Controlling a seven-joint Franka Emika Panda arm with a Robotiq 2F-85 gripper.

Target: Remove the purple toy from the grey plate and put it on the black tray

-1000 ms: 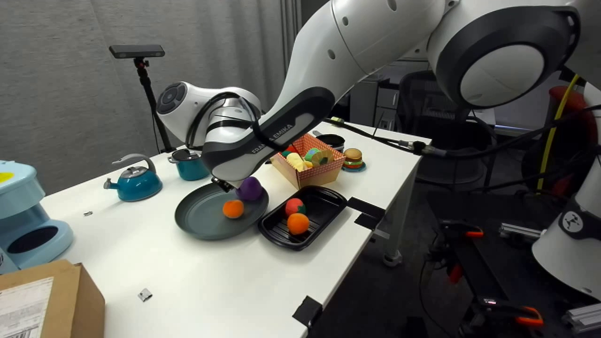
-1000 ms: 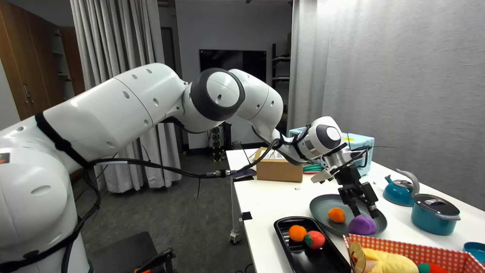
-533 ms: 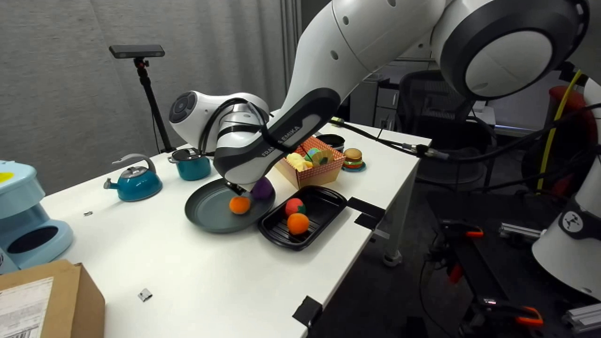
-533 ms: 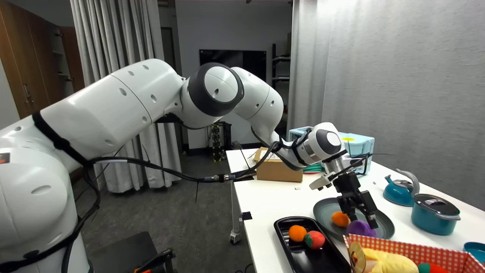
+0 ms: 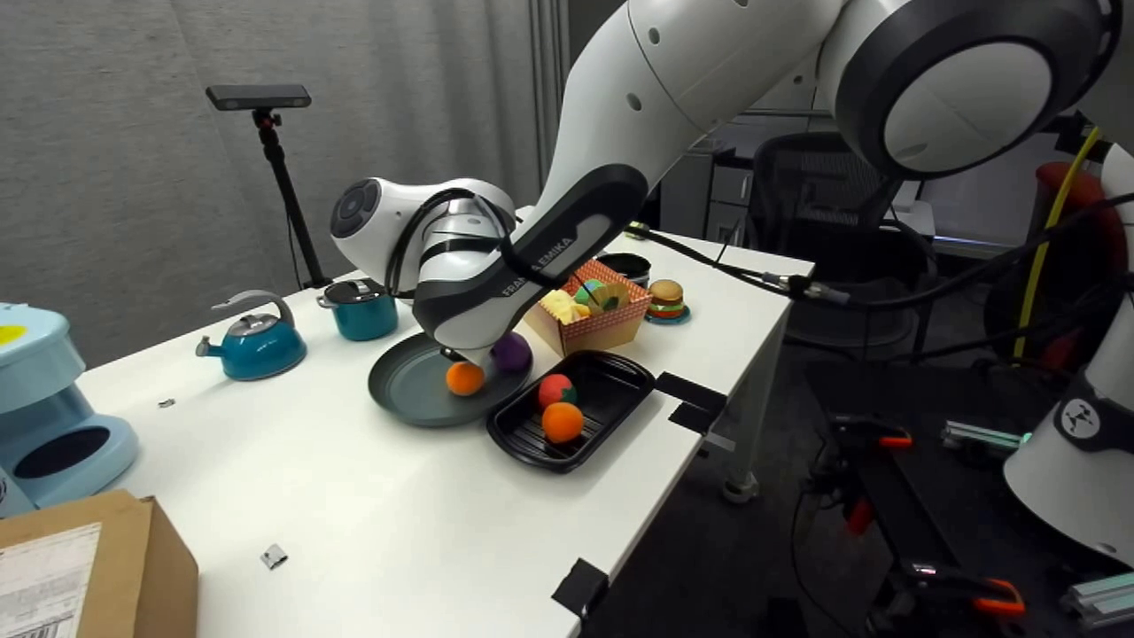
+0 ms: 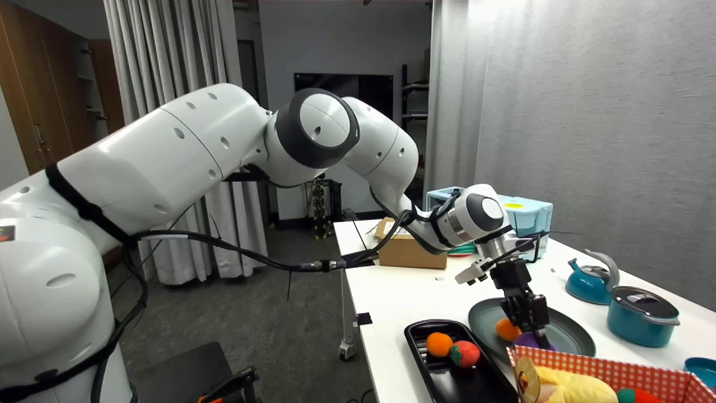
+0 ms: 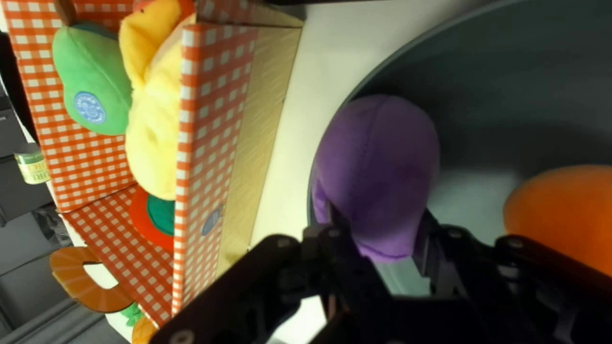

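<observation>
The purple toy [image 7: 382,148] rests at the rim of the grey plate [image 5: 396,390], on the side facing the food box. In the wrist view my gripper [image 7: 381,215] has its jaws pressed against both sides of the toy, which bulges out beyond the fingertips. In an exterior view the gripper [image 6: 539,334] reaches down steeply onto the toy [image 6: 524,339]; the arm hides the fingers in an exterior view with the toy [image 5: 511,353] partly covered. The black tray [image 5: 617,379] sits beside the plate and holds a red strawberry toy [image 5: 555,390] and an orange ball [image 5: 563,423].
Another orange ball [image 7: 566,215] lies on the plate, close beside the gripper. The checkered food box [image 7: 239,143] stands just past the plate's rim. A teal pot [image 6: 637,322] and a teal kettle [image 6: 590,282] are farther along the table.
My gripper's fingers have come together around the purple toy and the arm has lowered. The plate, carrying the toy and ball, has slid some way to the right in both exterior views.
</observation>
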